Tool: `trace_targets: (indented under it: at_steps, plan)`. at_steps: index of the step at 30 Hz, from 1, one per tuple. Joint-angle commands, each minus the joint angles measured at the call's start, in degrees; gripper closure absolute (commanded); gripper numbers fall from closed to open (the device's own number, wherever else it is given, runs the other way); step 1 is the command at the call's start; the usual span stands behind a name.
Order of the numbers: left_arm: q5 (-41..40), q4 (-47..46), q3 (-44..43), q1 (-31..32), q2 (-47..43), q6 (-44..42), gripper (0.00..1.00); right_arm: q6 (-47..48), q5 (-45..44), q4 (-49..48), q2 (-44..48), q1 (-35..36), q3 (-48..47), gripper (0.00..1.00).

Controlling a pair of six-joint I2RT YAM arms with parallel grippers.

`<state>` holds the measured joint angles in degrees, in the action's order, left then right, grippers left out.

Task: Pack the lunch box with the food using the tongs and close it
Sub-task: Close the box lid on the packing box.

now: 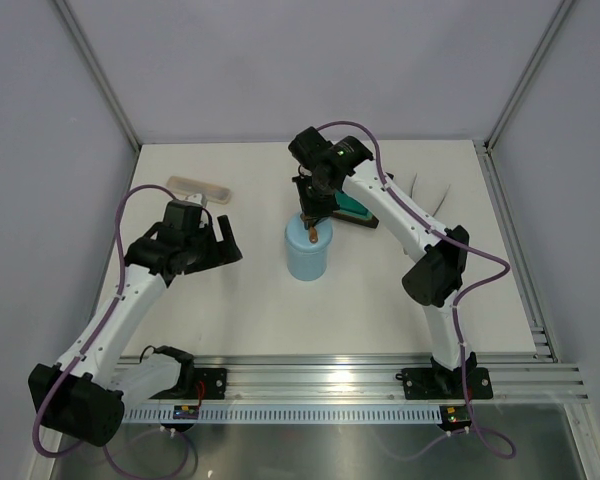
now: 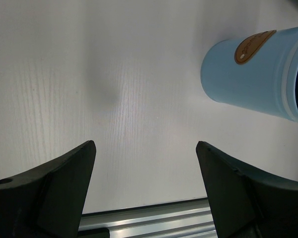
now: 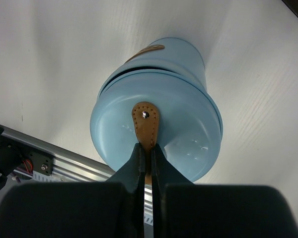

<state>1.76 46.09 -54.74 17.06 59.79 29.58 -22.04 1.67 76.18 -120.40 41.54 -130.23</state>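
Observation:
The light blue lunch box stands upright mid-table. Its round blue lid lies over the box's mouth, a little askew; whether it is seated I cannot tell. My right gripper is shut on the lid's brown strap from above. My left gripper hovers open and holds nothing, left of the box, near the table's front edge. The tongs lie at the back right as slim pale arms. The food is hidden from view.
A square teal plate shows partly behind the right arm. A flat beige object lies at the back left. The metal rail runs along the near edge under my left gripper.

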Motion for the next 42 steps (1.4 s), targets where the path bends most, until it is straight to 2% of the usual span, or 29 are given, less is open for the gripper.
trace_targets:
  at_steps: [1,24,35,38,40,42]
  plan:
    - [1.32,-2.84,-0.01,-0.36,0.24,0.21,0.14,1.04,2.11,-1.03,1.48,0.47,-0.28,1.0]
    - [0.7,-2.76,-0.28,-0.36,0.5,0.3,0.14,1.74,2.55,-1.65,-3.18,0.47,-2.48,1.0]
    - [0.79,-2.93,-0.28,-0.36,0.41,0.04,0.14,2.18,3.07,-4.46,-3.09,0.47,4.37,1.0]
    - [0.79,-2.76,-0.54,-0.27,0.33,-0.05,0.14,2.18,3.07,-4.82,-3.0,0.38,5.26,0.93]
    - [0.62,-2.67,-0.54,-0.36,0.15,-0.05,0.14,2.44,2.38,-4.03,-2.91,0.47,4.2,0.82]
    - [0.53,-2.67,-0.54,-0.36,0.06,-0.05,0.14,2.53,1.23,-3.15,-2.65,0.47,2.11,0.76]
